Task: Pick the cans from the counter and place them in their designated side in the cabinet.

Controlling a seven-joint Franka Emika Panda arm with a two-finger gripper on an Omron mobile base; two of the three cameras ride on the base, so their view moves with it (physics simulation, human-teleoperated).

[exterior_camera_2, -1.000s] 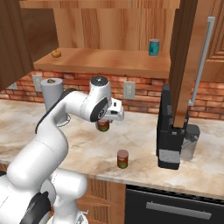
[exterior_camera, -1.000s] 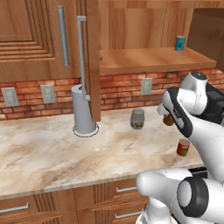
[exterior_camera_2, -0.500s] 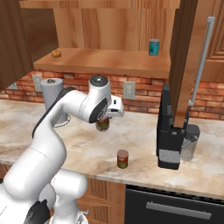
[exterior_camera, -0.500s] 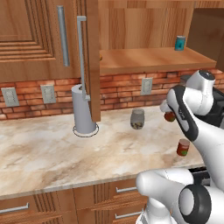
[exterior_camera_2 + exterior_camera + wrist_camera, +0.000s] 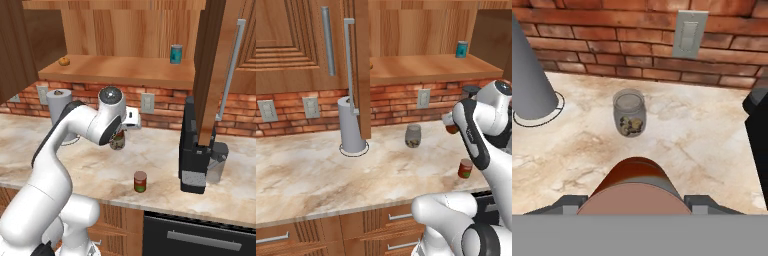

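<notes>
Red can (image 5: pixel 635 187) clamped between my fingers, that's what I've got: my gripper (image 5: pixel 635 207) is closed around it, the can's rounded body bulging up right in front of the hand camera. From the right base view I see the same can (image 5: pixel 118 141) tucked under my hand, lifted off the counter (image 5: pixel 100 175), hanging above the marbled stone. The second red can (image 5: pixel 140 181) stands upright on the counter near its front edge, well apart from the one I hold; in the left base view it (image 5: pixel 465 168) sits just beside my forearm. Beyond my held can stands a glass jar (image 5: pixel 629 113), upright on the stone, with brownish bits inside, near the brick wall and just below a wall outlet (image 5: pixel 688 34). To the jar's left rises the grey paper towel holder (image 5: pixel 351 125) on its round base. Up on the cabinet (image 5: pixel 125 70) shelf board, a teal-blue can (image 5: pixel 175 53) stands upright toward the right side, and a small orange-brown round thing (image 5: pixel 64 61) lies at the far left end. A dark coffee machine (image 5: pixel 196 155) stands on the counter right of the second can.
</notes>
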